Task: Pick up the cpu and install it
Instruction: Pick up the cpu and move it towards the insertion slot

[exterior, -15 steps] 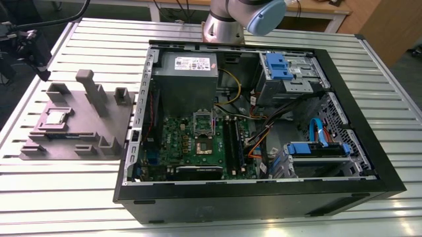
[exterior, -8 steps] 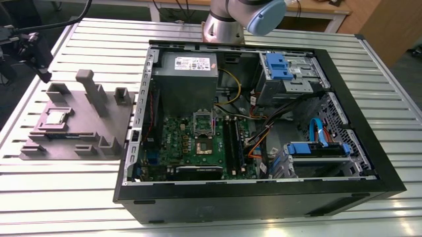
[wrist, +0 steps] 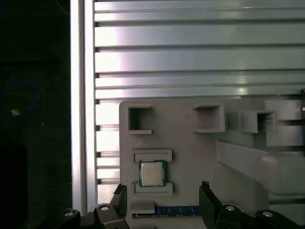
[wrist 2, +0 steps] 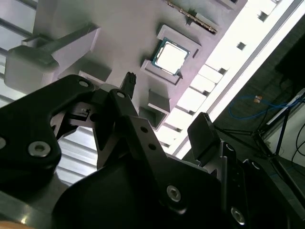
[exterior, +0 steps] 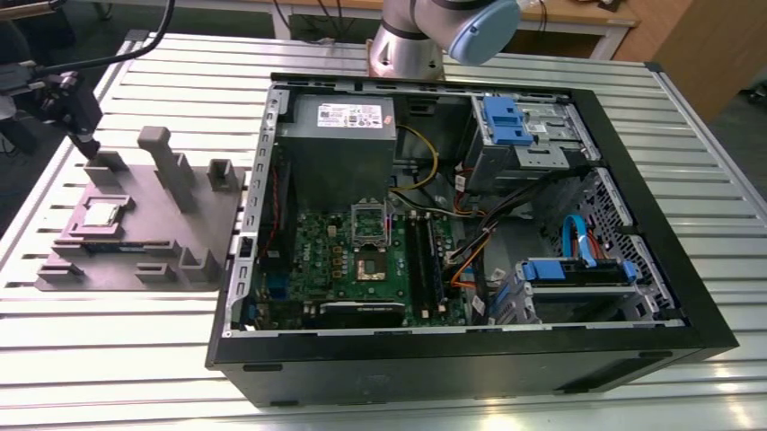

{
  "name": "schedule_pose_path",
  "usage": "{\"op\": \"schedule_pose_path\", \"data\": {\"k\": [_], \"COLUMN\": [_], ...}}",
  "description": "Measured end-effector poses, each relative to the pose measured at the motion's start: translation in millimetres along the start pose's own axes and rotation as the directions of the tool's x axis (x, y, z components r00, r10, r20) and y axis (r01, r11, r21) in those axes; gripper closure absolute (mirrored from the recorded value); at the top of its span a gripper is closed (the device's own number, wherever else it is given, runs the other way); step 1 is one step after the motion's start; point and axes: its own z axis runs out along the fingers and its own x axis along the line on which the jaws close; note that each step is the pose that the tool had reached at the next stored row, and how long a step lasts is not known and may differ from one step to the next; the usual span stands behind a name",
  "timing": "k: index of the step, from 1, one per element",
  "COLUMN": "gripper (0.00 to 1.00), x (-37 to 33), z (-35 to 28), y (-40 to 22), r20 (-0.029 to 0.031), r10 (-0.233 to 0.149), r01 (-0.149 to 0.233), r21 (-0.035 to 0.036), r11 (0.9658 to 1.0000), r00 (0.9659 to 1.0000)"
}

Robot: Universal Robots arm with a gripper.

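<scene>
Step in hand is judged to be the approach to pick-up; nothing is held. The gripper [wrist: 162,192] is seen poised above the grey fixture plate [wrist: 190,143], fingers apart. The cpu [wrist: 152,172] lies just ahead of the tips, untouched and nearer one finger than the other. The cpu is seated flat, silver top up, in a shallow recess on the plate. The plate rests on the slatted table [exterior: 120,359], to the exterior view's left of the open computer case [exterior: 480,350]. The socket [exterior: 372,266] on the motherboard [exterior: 318,242] is noted with its bracket raised and appears unoccupied, so installation is not yet begun. Judgement: the pick calls for the tips to be centred over the chip, lowered squarely and closed on two opposite edges. The recess walls leave little room, so a tilt or offset could catch the frame.
</scene>
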Motion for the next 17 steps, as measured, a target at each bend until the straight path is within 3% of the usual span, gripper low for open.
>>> {"op": "schedule_pose_path", "data": {"k": [9, 11, 17], "gripper": [0.29, 0.29, 0.29], "x": [0.2, 0.2, 0.1], "z": [13.7, 15.5, 19.5], "y": [-1.0, -1.2, -2.3], "r20": [-0.0015, -0.0022, -0.0033], "r10": [-0.006, -0.023, -0.025], "r01": [0.006, 0.023, 0.025], "r21": [0.0004, 0.0001, 0.0005], "r11": [1.0000, 0.9997, 0.9997], "r00": [1.0000, 0.9997, 0.9997]}}
